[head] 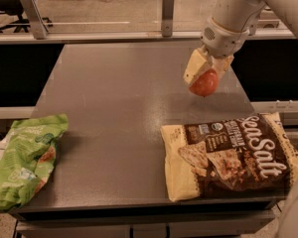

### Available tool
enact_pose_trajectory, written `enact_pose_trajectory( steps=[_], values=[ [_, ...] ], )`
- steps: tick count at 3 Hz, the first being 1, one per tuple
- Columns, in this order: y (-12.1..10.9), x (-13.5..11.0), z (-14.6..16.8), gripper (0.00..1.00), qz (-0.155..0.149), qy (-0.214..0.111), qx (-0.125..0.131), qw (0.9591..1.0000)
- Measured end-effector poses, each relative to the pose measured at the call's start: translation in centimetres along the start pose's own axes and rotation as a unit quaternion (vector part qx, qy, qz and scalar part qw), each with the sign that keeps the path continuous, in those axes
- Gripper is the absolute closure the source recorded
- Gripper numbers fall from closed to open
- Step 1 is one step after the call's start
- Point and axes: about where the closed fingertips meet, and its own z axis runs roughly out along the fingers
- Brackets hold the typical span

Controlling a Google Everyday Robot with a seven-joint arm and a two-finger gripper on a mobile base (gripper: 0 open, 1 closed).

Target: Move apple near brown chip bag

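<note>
My gripper (205,76) hangs from the white arm at the upper right and is shut on the small red-orange apple (205,84), holding it above the grey table (114,98). The cream fingers (193,66) clasp the apple from above. The brown chip bag (231,155), dark brown and cream with white "Sea Salt" script, lies flat at the table's front right corner. The apple is above and a little behind the bag's left part, not touching it.
A bright green bag (22,160) lies at the table's front left, overhanging the edge. A rail with metal posts (168,11) runs along the back. The white robot body (295,212) shows at the lower right corner.
</note>
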Motion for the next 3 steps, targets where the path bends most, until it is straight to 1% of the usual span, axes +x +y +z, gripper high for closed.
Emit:
enact_pose_trajectory(
  steps=[1,2,3],
  values=[
    [0.0,-0.4,0.3,1.00,0.000,0.002,0.006,1.0000],
    [0.4,0.9,0.2,1.00,0.003,-0.008,0.010,0.9999],
    [0.4,3.6,1.4,1.00,0.013,0.005,-0.001,0.9999]
  ],
)
